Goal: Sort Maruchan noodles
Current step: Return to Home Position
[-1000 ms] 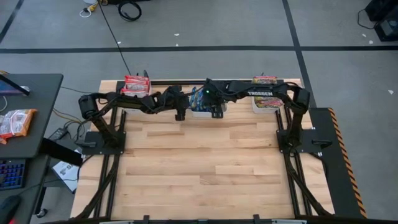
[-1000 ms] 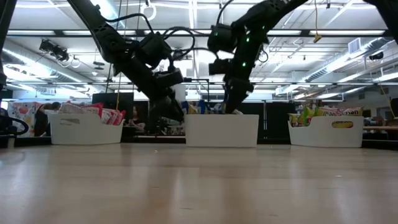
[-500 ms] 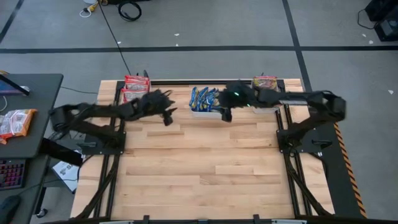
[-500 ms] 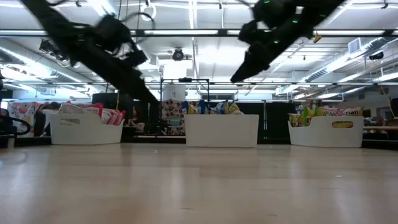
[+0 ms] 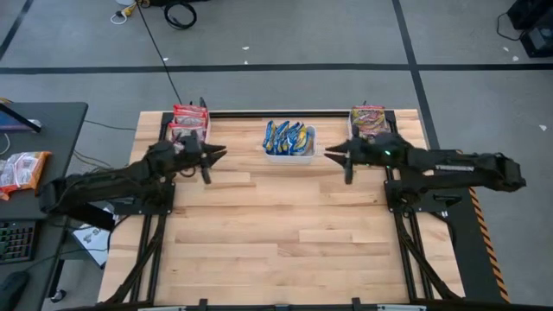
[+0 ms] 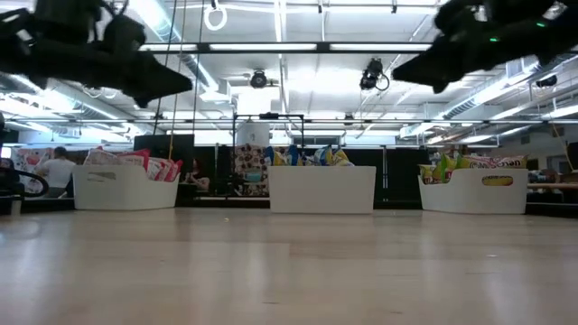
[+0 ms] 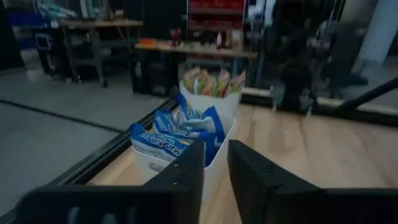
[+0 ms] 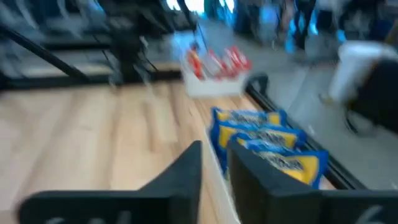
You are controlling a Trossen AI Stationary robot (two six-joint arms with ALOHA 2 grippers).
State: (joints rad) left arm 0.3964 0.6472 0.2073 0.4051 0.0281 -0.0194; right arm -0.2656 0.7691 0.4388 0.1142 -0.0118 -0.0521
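Note:
Three white bins stand along the table's far edge. The left bin holds red-orange Maruchan noodles, the middle bin blue-yellow ones, and the right bin silvery-green-red ones. My left gripper hangs in the air between the left and middle bins, pointing at the middle bin. My right gripper hangs between the middle and right bins, also pointing at the middle bin. Each is open by a narrow gap, shown in the wrist views, with nothing between the fingers.
The wooden tabletop stretches bare from the bins to the near edge. A dark side desk to the table's left carries another packet. A person sits far behind the left bin.
Both grippers have drawn back from the middle bin and risen. The left has gone toward the table's left edge and the right toward its right edge, and both arms have swung out to their own sides. The packets in the bins have stayed put.

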